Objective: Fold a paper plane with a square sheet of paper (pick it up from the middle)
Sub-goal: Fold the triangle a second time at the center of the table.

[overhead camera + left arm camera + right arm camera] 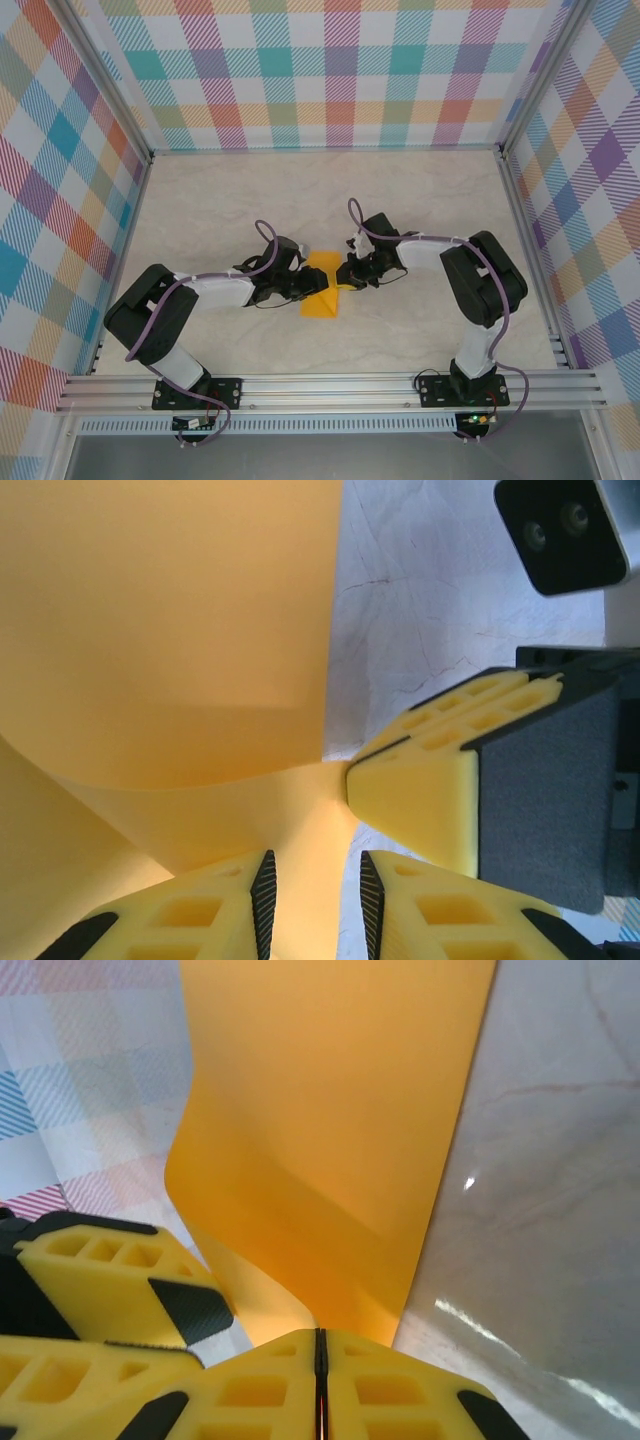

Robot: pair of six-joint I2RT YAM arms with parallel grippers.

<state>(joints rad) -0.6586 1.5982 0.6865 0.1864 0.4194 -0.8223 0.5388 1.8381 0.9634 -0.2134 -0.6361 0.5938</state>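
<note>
Right gripper [319,1345] has its jaws pressed together on an edge of the paper [330,1110], which curls up off the table [560,1160]. Left gripper [317,890] straddles the paper from the other side, jaws slightly apart; whether they pinch it I cannot tell. Both grippers sit close together mid-table.

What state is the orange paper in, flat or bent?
Bent: the orange paper curves away from the right gripper, which is shut on it.
</note>
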